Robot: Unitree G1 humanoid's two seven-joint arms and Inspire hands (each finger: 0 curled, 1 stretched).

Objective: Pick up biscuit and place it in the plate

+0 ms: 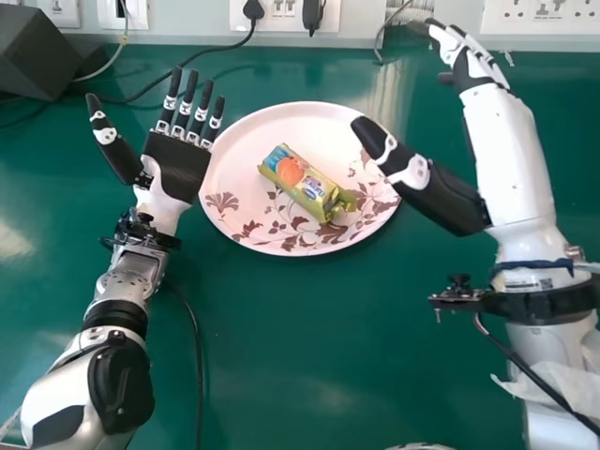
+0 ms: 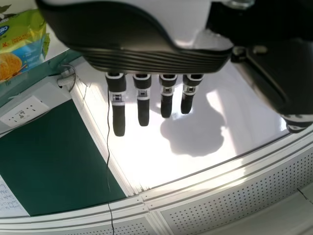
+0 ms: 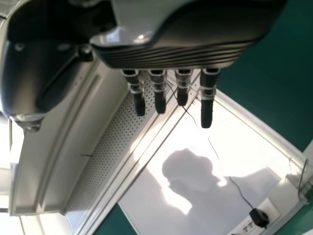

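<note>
The biscuit packet, yellow-green with blue and orange, lies tilted on the pink floral plate in the head view. Just left of the plate my left hand is palm up with straight fingers, apart from the packet. To the plate's right, my right hand is raised, its fingers extended and its thumb pointing toward the packet without touching it. In the left wrist view the left hand has straight fingers, and the packet is off to one side. The right hand has straight fingers in the right wrist view.
A green table carries the plate. A dark box stands at the back left, with a black cable running to a plug. Sockets line the wall behind the table. Another black cable lies beside my left forearm.
</note>
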